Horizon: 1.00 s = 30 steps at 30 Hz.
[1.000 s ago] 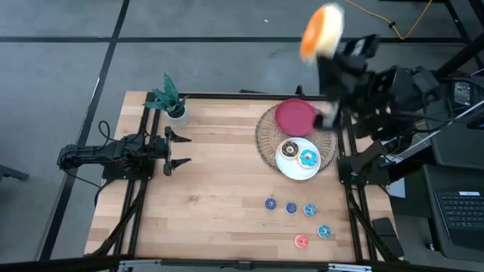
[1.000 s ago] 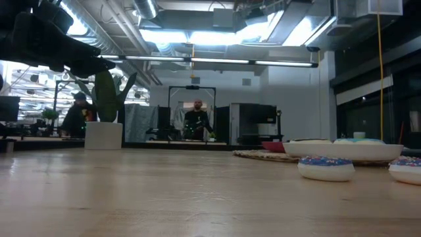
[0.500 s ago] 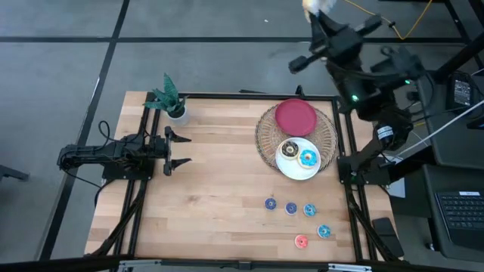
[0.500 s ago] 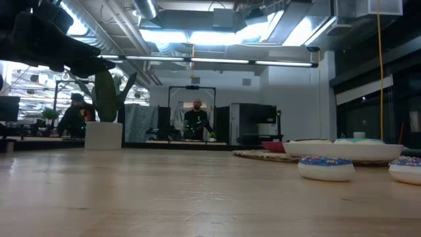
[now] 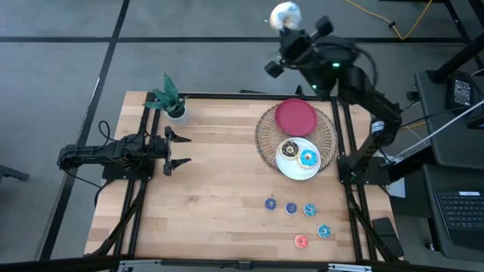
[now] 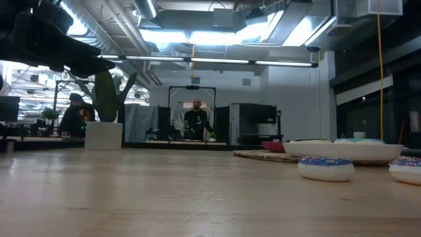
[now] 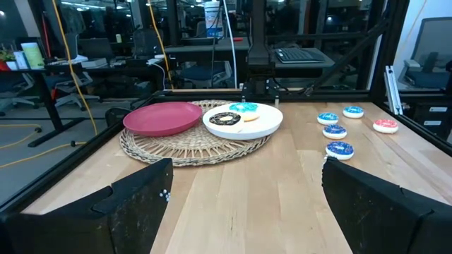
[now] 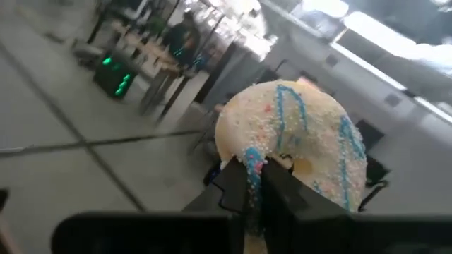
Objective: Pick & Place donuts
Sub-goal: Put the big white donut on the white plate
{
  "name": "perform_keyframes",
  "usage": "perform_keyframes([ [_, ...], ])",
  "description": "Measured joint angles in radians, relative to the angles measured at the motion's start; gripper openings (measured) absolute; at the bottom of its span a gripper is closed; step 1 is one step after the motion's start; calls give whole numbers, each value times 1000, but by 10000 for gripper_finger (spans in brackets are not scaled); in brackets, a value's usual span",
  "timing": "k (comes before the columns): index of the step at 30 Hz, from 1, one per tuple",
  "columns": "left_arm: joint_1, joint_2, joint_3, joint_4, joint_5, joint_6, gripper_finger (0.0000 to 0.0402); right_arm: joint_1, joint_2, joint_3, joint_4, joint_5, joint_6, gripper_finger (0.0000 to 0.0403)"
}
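Observation:
A white-iced donut [image 5: 285, 13] with blue stripes is held in the air beyond the table's far edge by my right gripper [image 5: 292, 32], which is shut on it. A dark chocolate donut [image 5: 288, 149] and a blue-iced donut [image 5: 308, 158] lie on the white plate [image 5: 296, 173]. Several small blue donuts [image 5: 291, 208] and a red-pink one [image 5: 301, 241] lie flat on the wood near the right front. My left gripper [image 5: 178, 149] waits open at the table's left side. My right gripper pinches the white-iced donut by its rim [image 8: 256, 159] between its two fingers [image 8: 236, 185]. The donut stands past the fingertips with its iced face [image 8: 296, 127] toward the wrist camera. It is lifted clear, high above the floor beyond the table's far edge.
A red plate [image 5: 295, 117] and the white plate sit on a round wicker mat [image 5: 265, 140] at the far right. A small potted plant [image 5: 170, 98] stands at the far left corner. Bare wood spans the table's middle [image 5: 219, 181].
My right gripper has swung toward the table's left along the far edge, still shut on the white-iced donut, and has rolled and turned as it went. The donut has moved with it and stays clear of the table.

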Motion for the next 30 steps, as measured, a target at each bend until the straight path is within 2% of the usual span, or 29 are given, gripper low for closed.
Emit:
perform_keyframes([
  [8,0,0,0,0,0,0,353,-82,72,-21,-233,-150,264,29],
  [12,0,0,0,0,0,0,353,-104,133,-21,-295,-234,356,28],
  [21,0,0,0,0,0,0,353,-111,262,-21,-302,-349,507,31],
  [30,0,0,0,0,0,0,353,-95,359,-21,-294,-382,614,27],
])
